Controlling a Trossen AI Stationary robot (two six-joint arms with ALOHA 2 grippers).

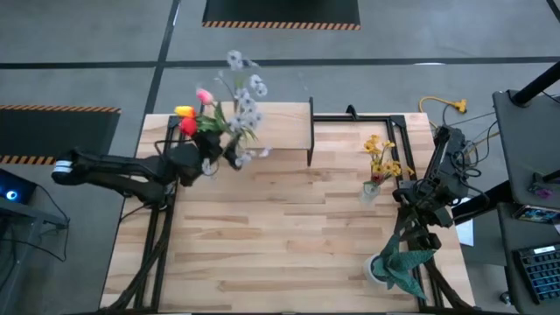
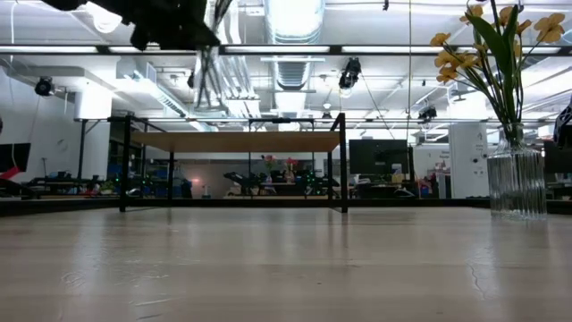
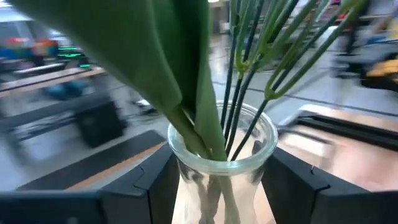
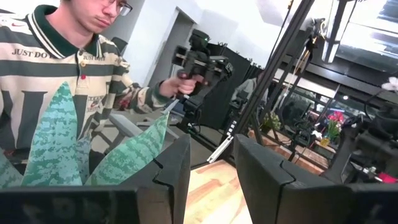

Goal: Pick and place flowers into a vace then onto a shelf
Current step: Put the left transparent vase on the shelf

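Nearest the left wrist camera: glass vase [image 3: 222,163] clamped between the two fingers [image 3: 149,190] of the left gripper [image 1: 208,157], stems of the flowers [image 1: 229,109] rising from its mouth. In the high view, at left of centre, held at the near edge of the shelf [image 1: 282,129]; in the low view, up at the top left, raised above the shelf board [image 2: 241,141]. Likely handling: glass stiff, smooth, slippery and breakable; load top-heavy, stems light and free to sway. Best hold: vase body below the rim, as now.

Right gripper [image 1: 423,238] at lower right of the high view, fingers parted on nothing, just by the spiky potted plant [image 1: 398,266]. Second vase with yellow blooms [image 1: 378,166] standing on the wooden table [image 1: 289,245] at right. Beyond the table: open workshop, a person in a striped top [image 4: 50,68].
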